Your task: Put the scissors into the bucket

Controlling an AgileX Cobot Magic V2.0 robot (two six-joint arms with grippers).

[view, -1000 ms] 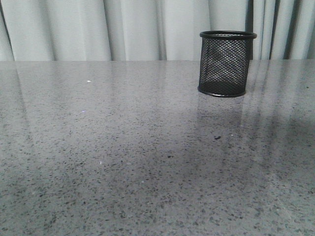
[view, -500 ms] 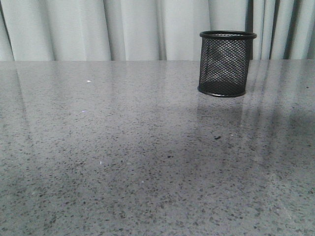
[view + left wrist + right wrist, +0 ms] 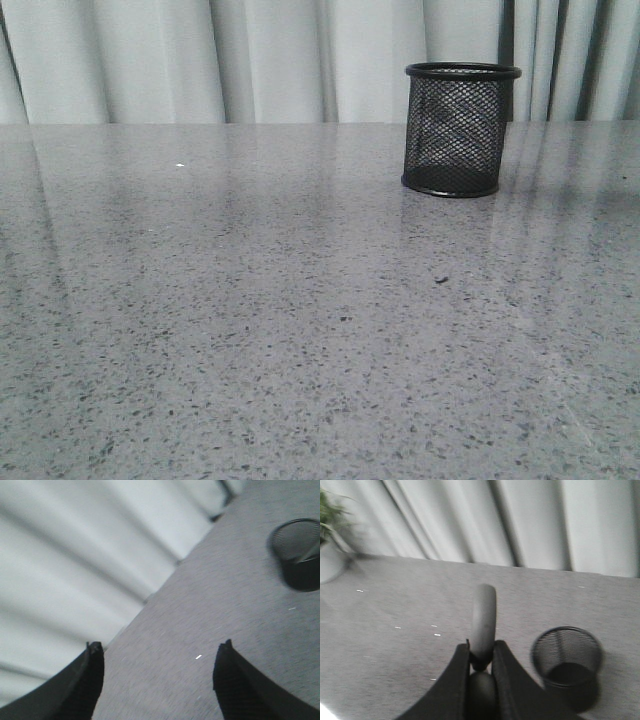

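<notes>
The bucket (image 3: 462, 128), a black wire-mesh cup, stands upright right of centre on the table and looks empty. No gripper shows in the front view. In the right wrist view my right gripper (image 3: 481, 652) is shut on a grey rounded piece that sticks out past the fingertips, which I take for a handle of the scissors (image 3: 483, 620); the blades are hidden. It is held above the table, with the bucket (image 3: 566, 665) below and to one side. My left gripper (image 3: 160, 655) is open and empty above the table, far from the bucket (image 3: 300, 555).
The speckled grey table (image 3: 250, 320) runs back to pale curtains (image 3: 280, 60). A potted plant in a white pot (image 3: 330, 540) stands at the table's edge in the right wrist view. Small white specks lie on the table.
The dark shadow across the middle of the table in the front view has faded away. The bucket has not moved.
</notes>
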